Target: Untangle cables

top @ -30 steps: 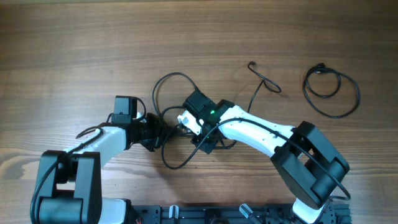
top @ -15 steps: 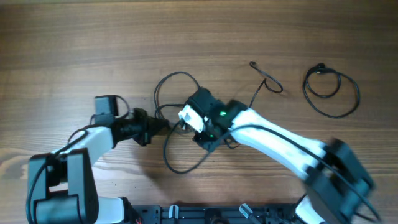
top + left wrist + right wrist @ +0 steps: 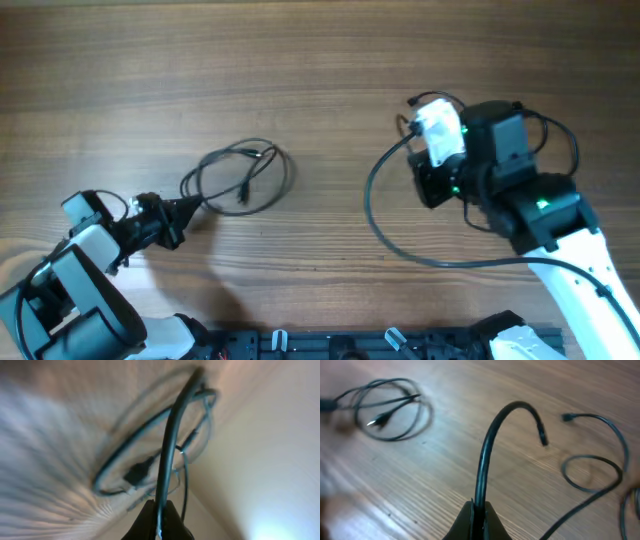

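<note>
One thin black cable (image 3: 240,175) lies in a loose coil on the wooden table, left of centre. My left gripper (image 3: 172,220) is shut on its near strand; in the left wrist view the jaws (image 3: 160,516) pinch that strand, with the blurred coil (image 3: 145,467) beyond. My right gripper (image 3: 410,128) is shut on a second cable (image 3: 372,210) that hangs by the gripper, partly hidden by it. In the right wrist view the jaws (image 3: 479,512) grip this cable (image 3: 492,435), whose free end curls over. The two cables lie apart.
A third black cable (image 3: 568,140) lies at the far right, partly hidden behind my right arm; it also shows in the right wrist view (image 3: 600,467). The coiled cable shows at the top left of the right wrist view (image 3: 390,410). The arm bases stand at the front edge (image 3: 330,345).
The arms have pulled apart from the middle. My left gripper moved left, dragging the coil. My right gripper moved right and up with the second cable. The tangle has separated.
</note>
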